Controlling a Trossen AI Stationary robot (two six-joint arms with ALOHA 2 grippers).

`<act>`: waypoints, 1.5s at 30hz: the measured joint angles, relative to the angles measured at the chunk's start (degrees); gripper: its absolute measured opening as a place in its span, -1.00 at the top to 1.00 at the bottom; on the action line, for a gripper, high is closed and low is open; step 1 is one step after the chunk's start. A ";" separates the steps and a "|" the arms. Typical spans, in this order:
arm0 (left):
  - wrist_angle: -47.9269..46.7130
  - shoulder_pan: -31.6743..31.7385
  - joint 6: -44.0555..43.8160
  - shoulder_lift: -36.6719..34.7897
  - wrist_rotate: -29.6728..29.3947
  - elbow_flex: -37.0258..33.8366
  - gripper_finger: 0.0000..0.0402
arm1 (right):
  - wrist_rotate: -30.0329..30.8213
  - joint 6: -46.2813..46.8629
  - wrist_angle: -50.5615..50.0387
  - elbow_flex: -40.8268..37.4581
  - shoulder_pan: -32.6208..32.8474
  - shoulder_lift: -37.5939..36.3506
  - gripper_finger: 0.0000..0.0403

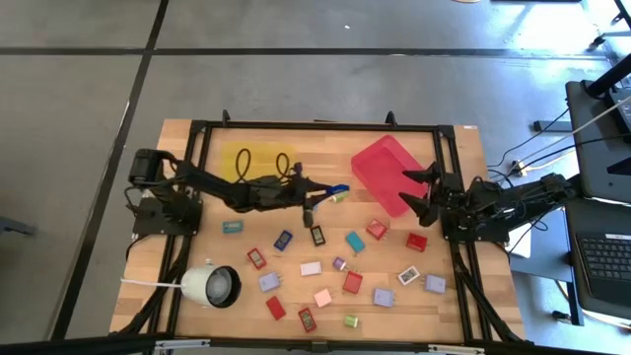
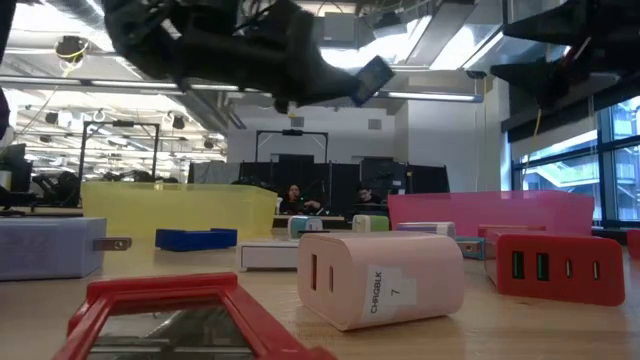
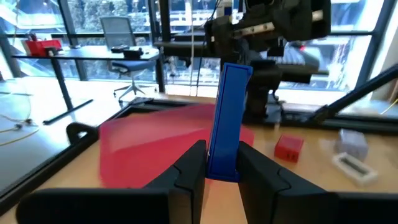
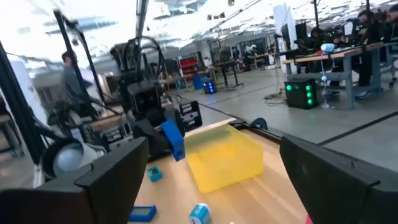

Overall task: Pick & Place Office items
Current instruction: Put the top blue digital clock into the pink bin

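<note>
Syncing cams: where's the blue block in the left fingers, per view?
High view: blue block at the left gripper, table centre.
Low view: top centre, held aloft.
Left wrist view: upright between the fingers.
Right wrist view: centre-left.
Shared landmark: pink tray.

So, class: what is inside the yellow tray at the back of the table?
From above, the yellow tray shows only dark loops above its clear floor, the left arm's own cables. The left arm crosses its near edge, covering that strip. The left hand, holding a blue block, is beyond it.
</note>
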 joint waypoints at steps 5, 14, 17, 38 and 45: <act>-0.01 0.22 -0.98 2.04 2.75 3.61 0.63 | -1.13 -3.50 0.48 3.53 -0.03 10.39 -0.82; 0.81 0.22 -1.04 2.05 4.96 5.75 0.63 | -7.64 -10.47 6.00 10.64 -1.69 27.54 -0.82; 0.80 0.05 -1.04 2.03 5.08 5.71 0.63 | -10.41 -12.98 7.35 13.46 -2.47 31.91 -0.82; 0.85 -1.13 -1.04 2.02 7.57 5.71 0.63 | -19.24 -11.96 12.76 25.47 -7.40 52.89 -0.76; 0.81 -1.20 -0.62 2.02 7.57 5.71 0.63 | -19.22 -10.72 15.40 25.52 -7.43 53.77 -0.42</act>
